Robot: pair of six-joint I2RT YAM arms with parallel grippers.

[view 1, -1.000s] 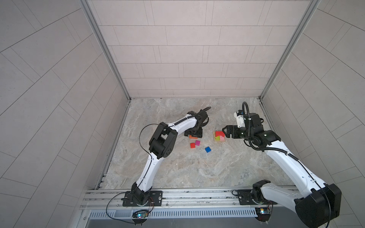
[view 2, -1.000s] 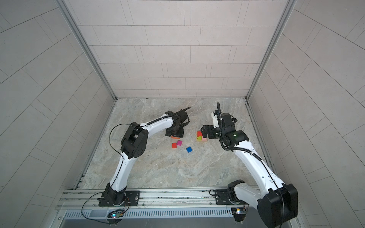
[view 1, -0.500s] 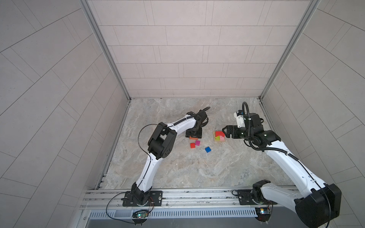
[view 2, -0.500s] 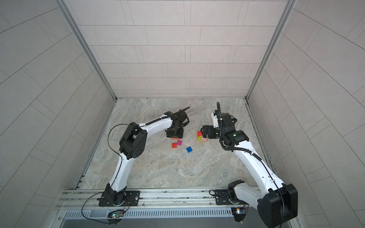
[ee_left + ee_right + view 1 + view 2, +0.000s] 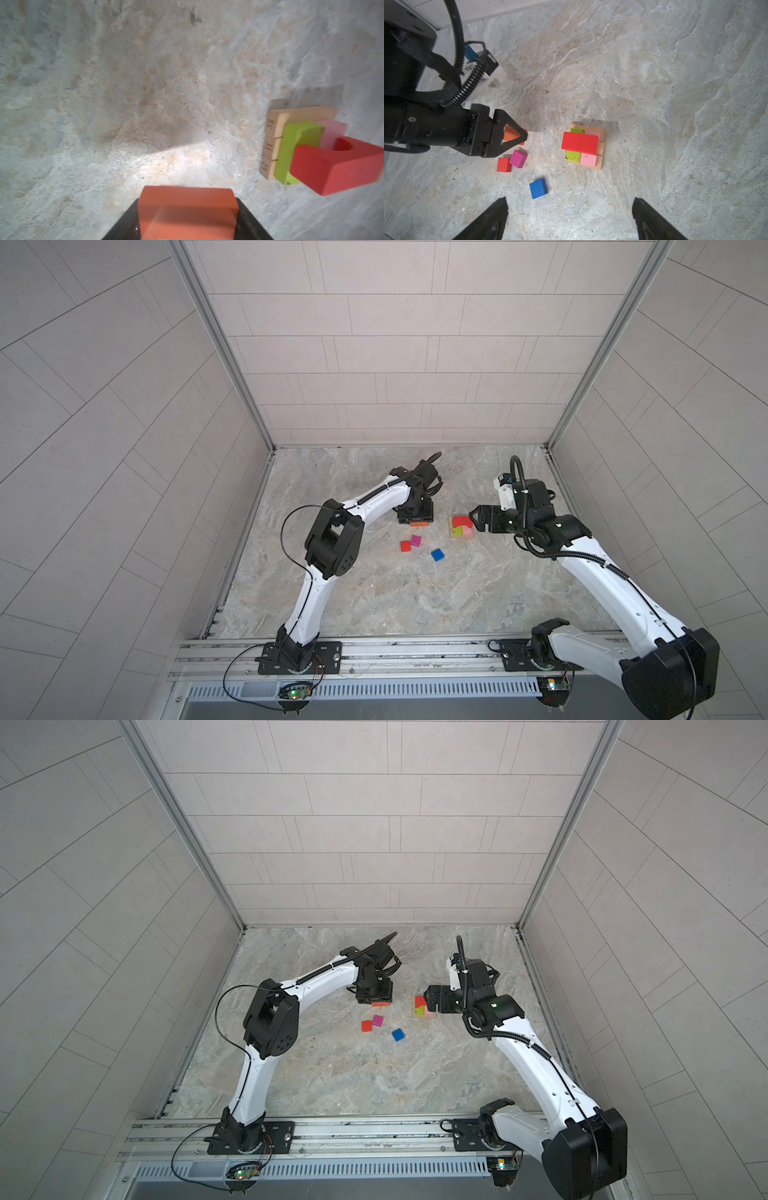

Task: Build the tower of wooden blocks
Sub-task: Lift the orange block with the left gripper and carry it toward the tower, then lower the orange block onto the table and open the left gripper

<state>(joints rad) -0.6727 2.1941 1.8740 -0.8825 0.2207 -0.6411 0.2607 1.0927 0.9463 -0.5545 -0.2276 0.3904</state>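
Because the orange oblong point(image 5: 187, 209) is, in my judgement, the next course, the left gripper point(image 5: 521, 136) pinches it across its narrow sides, low over the table point(image 5: 374, 593), left of the wood block tower point(image 5: 460, 526). I cannot tell whether the oblong is clear of the surface. The right gripper point(image 5: 570, 200) hovers just right of the tower with jaws spread wide and empty; I read this as a standby post, near enough to steady the stack without blocking the left arm's approach.

The tower stands right of centre, between the two grippers. Its base is three tan bars point(image 5: 272, 143) laid side by side. A lime oblong point(image 5: 572, 156) and a pink oblong point(image 5: 588, 159) lie together on them. A red notched piece point(image 5: 580, 143) sits crosswise on that pair. Nearer and to the left, a red cube point(image 5: 504, 164) and a magenta cube point(image 5: 518, 158) lie loose, just beside each other; a blue cube point(image 5: 538, 188) lies apart.
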